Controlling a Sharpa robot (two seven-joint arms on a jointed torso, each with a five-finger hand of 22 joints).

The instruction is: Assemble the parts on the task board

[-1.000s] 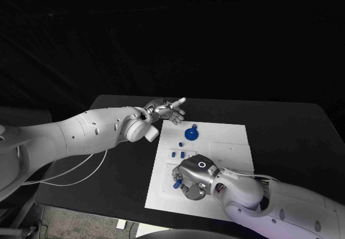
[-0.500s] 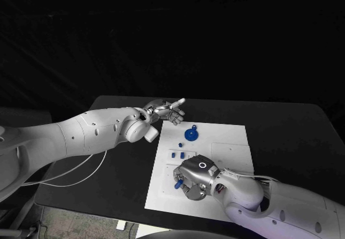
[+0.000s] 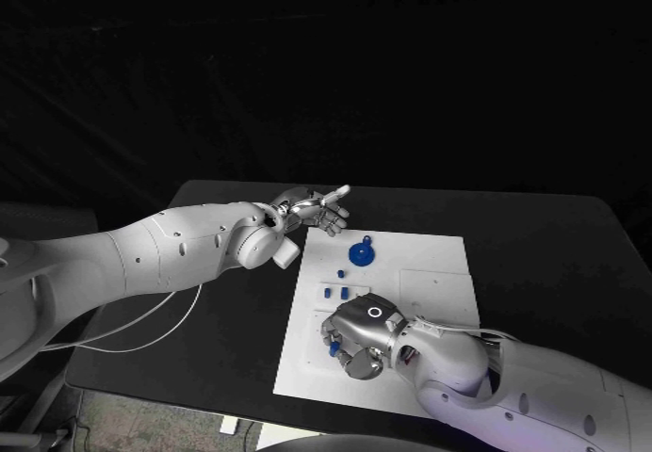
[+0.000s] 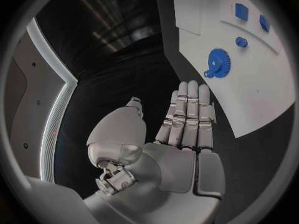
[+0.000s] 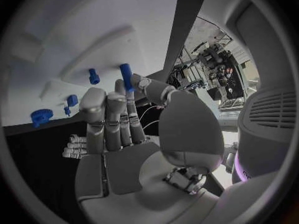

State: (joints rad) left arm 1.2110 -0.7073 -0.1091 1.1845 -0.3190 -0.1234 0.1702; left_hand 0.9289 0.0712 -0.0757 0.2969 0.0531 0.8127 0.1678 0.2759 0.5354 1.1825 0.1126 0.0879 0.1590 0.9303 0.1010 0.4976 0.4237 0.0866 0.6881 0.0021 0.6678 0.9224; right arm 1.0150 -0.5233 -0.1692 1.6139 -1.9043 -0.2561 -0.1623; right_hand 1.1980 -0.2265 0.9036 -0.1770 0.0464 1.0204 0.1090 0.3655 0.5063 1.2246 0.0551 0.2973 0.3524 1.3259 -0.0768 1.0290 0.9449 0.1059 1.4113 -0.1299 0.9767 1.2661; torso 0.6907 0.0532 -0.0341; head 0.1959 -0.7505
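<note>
The white task board [image 3: 424,256] lies mid-table. My right hand [image 3: 359,332] hovers over its near left part and pinches a small blue peg [image 3: 334,347] between thumb and finger; the right wrist view shows that peg [image 5: 126,76] upright at the fingertips. Another blue peg [image 5: 93,76] stands in the board beyond it. A blue gear [image 3: 362,252] sits on the far part of the board, with a tiny blue piece [image 3: 341,273] and two blue blocks [image 3: 337,294] nearer. My left hand [image 3: 311,208] hangs off the board's far left corner, fingers straight, holding nothing [image 4: 187,124].
The black table [image 3: 544,235] runs wide to the right of the board. My left arm [image 3: 177,250] crosses the table's left side, with a white cable [image 3: 136,325] looping below it. The board's right half [image 3: 442,282] is bare.
My right hand has shifted slightly left and further onto the board, still with the blue peg in it. The left hand has stayed put.
</note>
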